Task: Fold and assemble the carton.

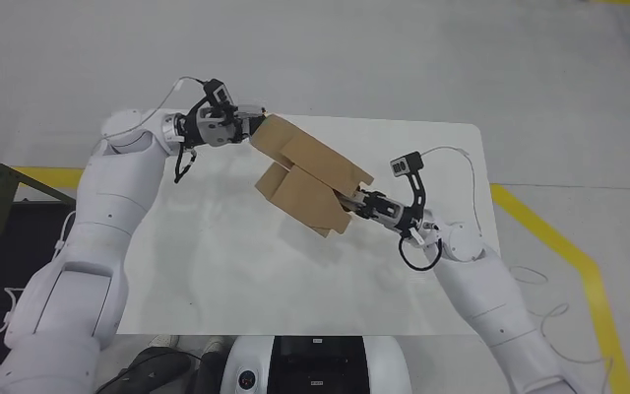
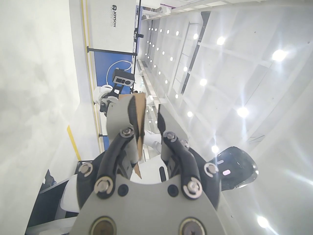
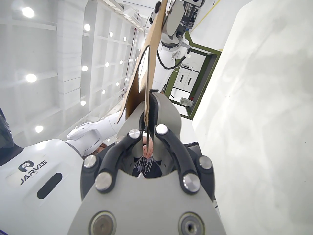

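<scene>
The flat brown corrugated cardboard carton [image 1: 305,175] is held in the air above the middle of the white bench [image 1: 226,286], slanting from far left to near right, its flaps hanging loose. At its near-right end the right gripper [image 3: 146,103] has its fingers [image 3: 160,113] clamped on a thin edge of the board. At the far-left end the left gripper [image 2: 146,113] has its fingers apart. The board lies against one finger and the other stands clear of it.

The carton looks light, stiff along its panels and floppy at the creases. A panel edge near a corner is likely the best hold, because a flap would bend.

The bench offers open room mainly on the near side. Its right edge lies close beyond the right gripper.
</scene>
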Robot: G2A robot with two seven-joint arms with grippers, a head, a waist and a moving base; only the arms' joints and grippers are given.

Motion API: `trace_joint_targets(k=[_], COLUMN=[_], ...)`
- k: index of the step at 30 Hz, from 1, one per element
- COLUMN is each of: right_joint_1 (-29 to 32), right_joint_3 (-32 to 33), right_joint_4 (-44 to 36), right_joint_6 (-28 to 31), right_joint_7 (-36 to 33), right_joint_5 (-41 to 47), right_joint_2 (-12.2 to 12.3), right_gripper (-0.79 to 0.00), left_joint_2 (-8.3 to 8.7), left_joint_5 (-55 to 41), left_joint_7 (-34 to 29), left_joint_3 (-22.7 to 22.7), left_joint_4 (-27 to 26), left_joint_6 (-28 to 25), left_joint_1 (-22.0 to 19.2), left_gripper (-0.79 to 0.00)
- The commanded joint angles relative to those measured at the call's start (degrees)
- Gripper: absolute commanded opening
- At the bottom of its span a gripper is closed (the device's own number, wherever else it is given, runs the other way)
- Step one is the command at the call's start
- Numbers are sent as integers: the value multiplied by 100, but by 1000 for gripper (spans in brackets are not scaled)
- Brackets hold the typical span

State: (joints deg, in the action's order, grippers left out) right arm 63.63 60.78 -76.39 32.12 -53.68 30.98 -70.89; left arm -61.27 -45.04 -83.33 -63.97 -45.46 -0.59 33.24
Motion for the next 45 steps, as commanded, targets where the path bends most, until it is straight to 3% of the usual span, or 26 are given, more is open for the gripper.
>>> trace_joint_targets(k=[1, 20, 30, 45], right_joint_1=[38, 228, 240, 131], right_joint_3=[21, 269, 363, 17], right_joint_4=[-20, -184, -41, -52], right_joint_6=[-14, 166, 623, 924], right_joint_7=[1, 64, 640, 1708], right_joint_5=[-25, -270, -670, -1981], right_joint_2=[7, 66, 52, -70], right_gripper=[-785, -785, -785, -785], left_joint_2=[13, 43, 98, 37], left_joint_5=[11, 82, 265, 353], left_joint_7=[-32, 120, 14, 278], left_joint_3=[-39, -177, -199, 66], left_joint_4=[39, 185, -312, -975], left_joint_6=[5, 28, 269, 746], left_joint_1=[-9, 73, 269, 478], left_gripper=[0, 0, 0, 0])
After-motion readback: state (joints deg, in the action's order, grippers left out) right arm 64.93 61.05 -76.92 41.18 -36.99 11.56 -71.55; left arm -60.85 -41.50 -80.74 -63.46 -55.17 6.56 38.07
